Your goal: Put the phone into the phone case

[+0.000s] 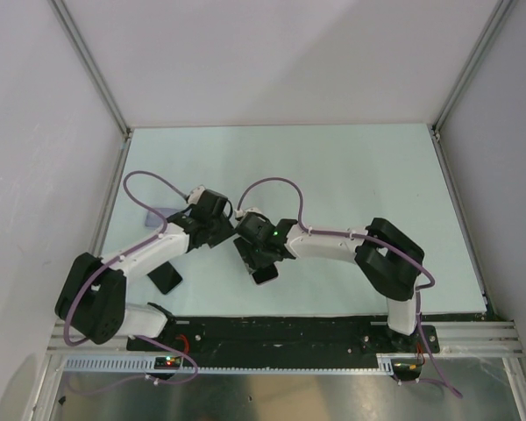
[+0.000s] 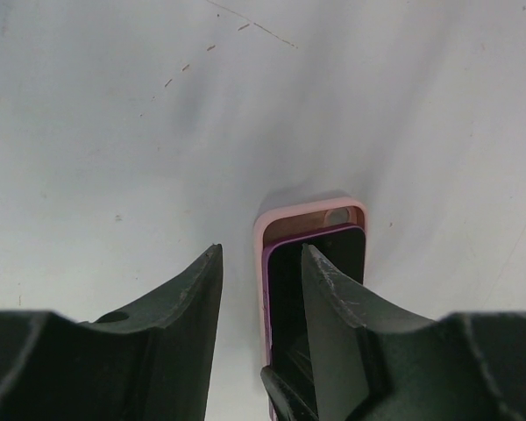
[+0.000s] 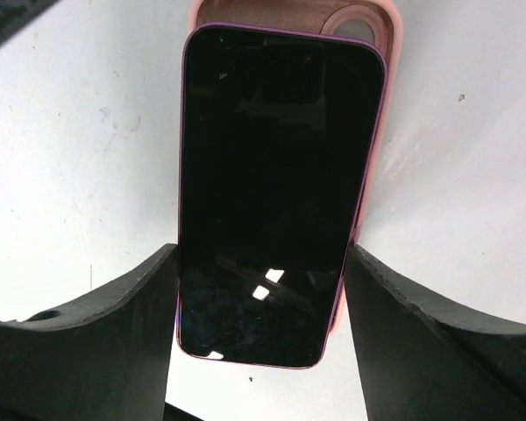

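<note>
1. The right gripper [image 3: 261,254] fills the near edge of its wrist view; its black fingers [image 3: 149,298] sit against the phone's long edges at 9 and 3 o'clock, so it appears to grip the phone [image 3: 276,175], screen up.
2. The phone lies over the pink phone case [image 3: 391,61] but is not seated; the case's end and camera cutout [image 3: 355,22] stick out past it at 12 to 1 o'clock.
3. The left gripper [image 2: 261,254] hangs low over the same pair; its fingers are a narrow gap apart, straddling the case's long wall, clamping nothing visible.
4. Judged step: seating; slide the phone toward 12 o'clock until the ends meet, square the edges, then press it flat; the left should pin the case against skidding on the smooth table [image 2: 114,132].
</note>
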